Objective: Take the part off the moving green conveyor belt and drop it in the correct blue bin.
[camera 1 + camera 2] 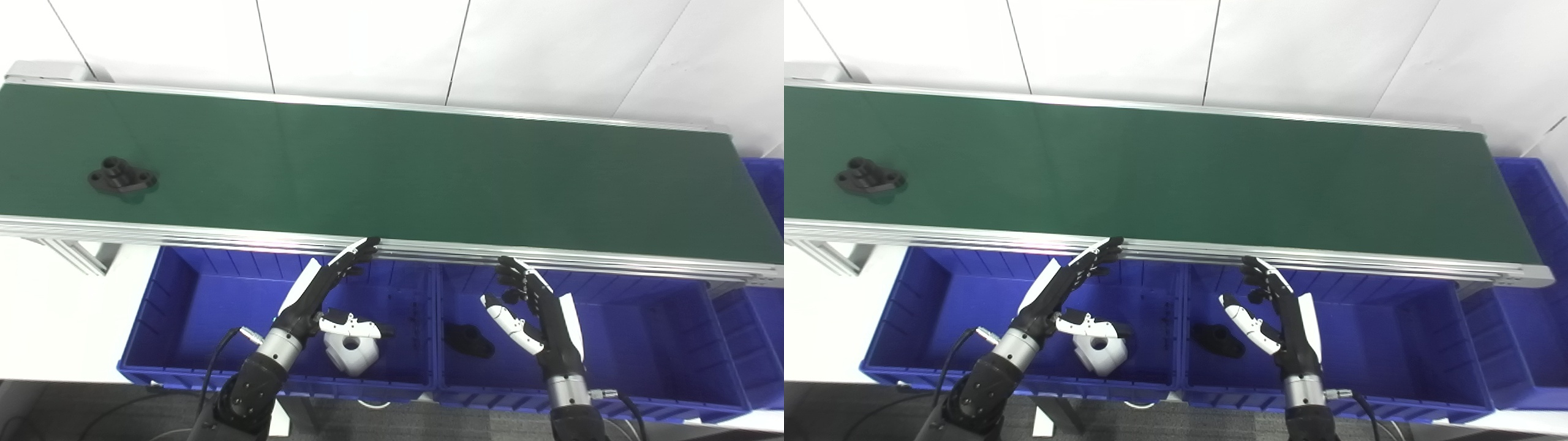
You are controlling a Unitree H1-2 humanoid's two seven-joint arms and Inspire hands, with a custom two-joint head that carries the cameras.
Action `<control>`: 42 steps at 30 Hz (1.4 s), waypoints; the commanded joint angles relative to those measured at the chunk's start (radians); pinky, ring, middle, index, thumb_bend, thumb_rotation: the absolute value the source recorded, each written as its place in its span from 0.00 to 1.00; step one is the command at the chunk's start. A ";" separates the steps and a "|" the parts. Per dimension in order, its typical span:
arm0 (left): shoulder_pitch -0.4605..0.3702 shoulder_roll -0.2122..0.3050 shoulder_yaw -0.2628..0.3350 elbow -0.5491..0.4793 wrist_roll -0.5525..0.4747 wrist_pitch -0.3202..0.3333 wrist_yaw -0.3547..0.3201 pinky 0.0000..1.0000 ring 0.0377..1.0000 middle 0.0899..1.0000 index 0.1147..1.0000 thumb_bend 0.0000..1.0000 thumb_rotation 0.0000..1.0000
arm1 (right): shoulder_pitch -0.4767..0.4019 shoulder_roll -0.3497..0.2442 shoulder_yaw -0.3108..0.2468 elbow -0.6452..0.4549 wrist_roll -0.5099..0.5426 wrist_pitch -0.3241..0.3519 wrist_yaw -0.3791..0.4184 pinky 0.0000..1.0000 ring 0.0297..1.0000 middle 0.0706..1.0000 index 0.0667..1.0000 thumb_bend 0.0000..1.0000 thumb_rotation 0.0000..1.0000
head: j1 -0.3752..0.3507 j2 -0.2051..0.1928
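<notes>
A black part (122, 176) with round bosses lies on the green conveyor belt (392, 171) at its far left. My left hand (327, 288) is open and empty above the left blue bin (184, 306), fingertips near the belt's front rail. My right hand (530, 306) is open and empty above the right blue bin (661, 343). A white part (350, 352) lies in the left bin, under my left thumb. A black part (468, 340) lies in the right bin at its left end.
The belt's aluminium front rail (184, 236) runs just above the bins. A third blue bin (765, 245) stands at the belt's right end. White wall panels stand beyond the belt.
</notes>
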State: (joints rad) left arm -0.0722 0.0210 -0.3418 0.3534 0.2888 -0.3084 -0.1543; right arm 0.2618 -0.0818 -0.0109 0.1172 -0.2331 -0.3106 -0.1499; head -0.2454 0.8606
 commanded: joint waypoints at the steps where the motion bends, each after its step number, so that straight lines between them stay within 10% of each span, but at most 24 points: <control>1: -0.025 -0.003 0.001 -0.026 -0.004 -0.031 0.006 0.82 0.87 0.89 0.89 0.71 0.28 | -0.002 0.000 -0.007 -0.034 -0.001 -0.003 -0.006 0.72 0.75 0.76 0.78 0.61 0.53 | 0.001 0.000; 37: -0.027 -0.001 -0.003 -0.029 0.003 -0.019 0.002 0.81 0.87 0.89 0.90 0.71 0.29 | -0.004 -0.003 -0.005 -0.034 0.005 0.008 0.006 0.71 0.75 0.77 0.79 0.60 0.52 | 0.002 0.000; 42: -0.024 -0.009 -0.009 -0.012 0.014 -0.027 0.013 0.82 0.88 0.90 0.90 0.71 0.30 | 0.002 -0.014 -0.006 -0.022 -0.011 0.005 -0.001 0.73 0.76 0.77 0.79 0.61 0.56 | 0.132 -0.042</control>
State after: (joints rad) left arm -0.0724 0.0209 -0.3471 0.3562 0.2943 -0.3070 -0.1557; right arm 0.2623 -0.0845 -0.0108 0.1152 -0.2364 -0.2986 -0.1478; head -0.1135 0.8176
